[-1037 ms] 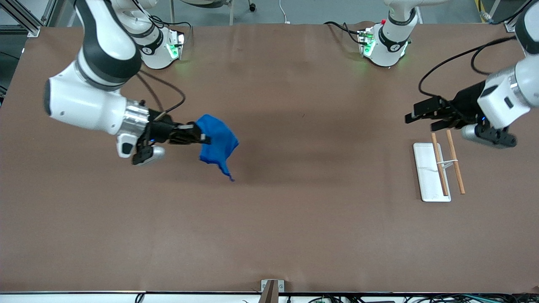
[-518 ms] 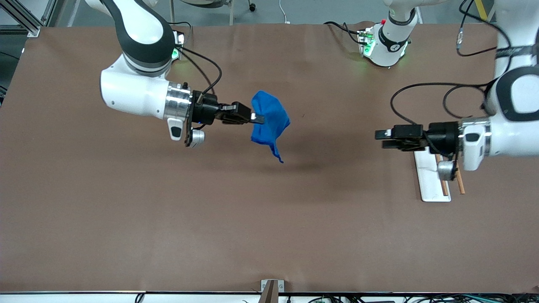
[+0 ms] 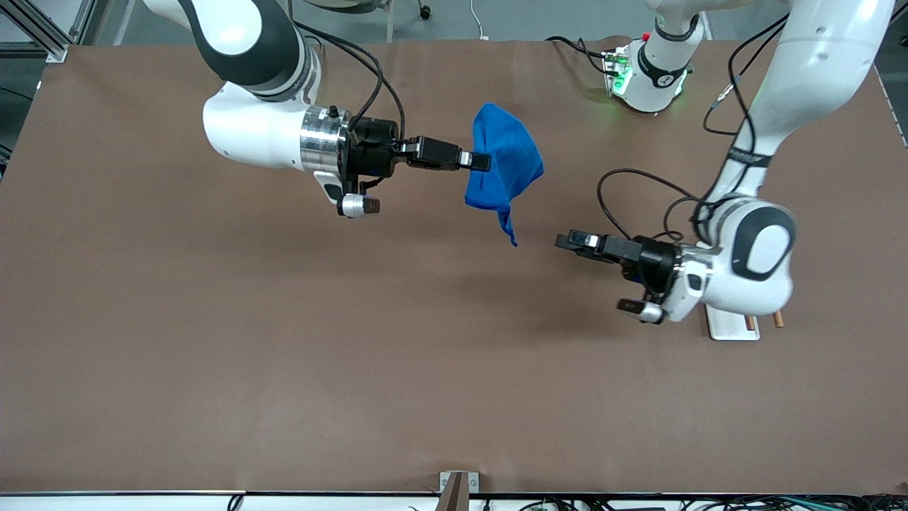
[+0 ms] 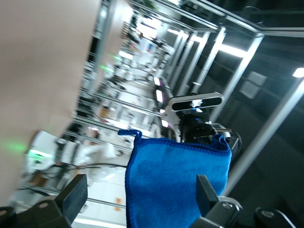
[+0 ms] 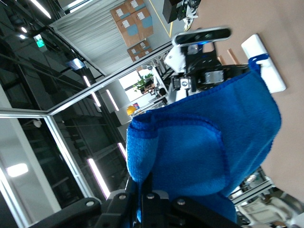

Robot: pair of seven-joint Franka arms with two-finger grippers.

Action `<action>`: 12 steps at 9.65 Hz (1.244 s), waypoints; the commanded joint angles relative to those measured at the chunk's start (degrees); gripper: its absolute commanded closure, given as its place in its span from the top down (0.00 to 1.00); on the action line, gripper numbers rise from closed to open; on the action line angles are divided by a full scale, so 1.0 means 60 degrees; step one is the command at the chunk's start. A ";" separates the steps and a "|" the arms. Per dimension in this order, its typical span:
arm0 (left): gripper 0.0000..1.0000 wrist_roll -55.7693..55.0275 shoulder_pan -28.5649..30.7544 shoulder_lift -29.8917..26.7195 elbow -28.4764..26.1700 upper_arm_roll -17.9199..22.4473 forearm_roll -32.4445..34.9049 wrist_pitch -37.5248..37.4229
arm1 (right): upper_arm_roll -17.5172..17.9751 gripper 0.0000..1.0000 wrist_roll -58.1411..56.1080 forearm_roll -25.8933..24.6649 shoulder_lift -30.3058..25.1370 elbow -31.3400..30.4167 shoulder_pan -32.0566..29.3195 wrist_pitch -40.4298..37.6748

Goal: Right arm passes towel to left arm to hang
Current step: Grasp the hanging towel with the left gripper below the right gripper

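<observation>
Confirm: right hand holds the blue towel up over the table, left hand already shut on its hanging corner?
Not quite. The left hand is open and apart from the towel, as the front view shows. The right hand does hold it up over the table.

A brown desk [image 3: 284, 355] holds a white flat base [image 3: 727, 323] toward the left arm's end. Two brown wooden sticks [image 3: 778, 321] poke out beside it.

White tray [image 3: 731, 325] and brown sticks mostly hidden under left arm [image 3: 752, 255], towel [image 4: 175, 185] cut off by frame edge in left wrist view
</observation>
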 commanded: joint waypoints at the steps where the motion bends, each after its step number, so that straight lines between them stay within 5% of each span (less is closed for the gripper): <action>1: 1.00 0.0247 0.0011 0.0474 -0.0598 -0.0138 -0.0963 -0.0893 | 0.0161 0.00 0.0015 0.0747 0.0039 0.0081 0.0064 0.0247; 7: 1.00 0.2602 -0.0662 0.1558 -0.0571 -0.0680 -0.2211 -0.1718 | 0.0161 0.00 0.0044 0.1277 0.0930 0.1015 0.0810 0.1402; 12: 0.95 0.2606 -0.0429 0.1443 -0.0805 -0.1251 -0.2490 -0.1791 | 0.0161 0.00 -0.0044 0.1247 0.1108 0.1106 0.0855 0.1464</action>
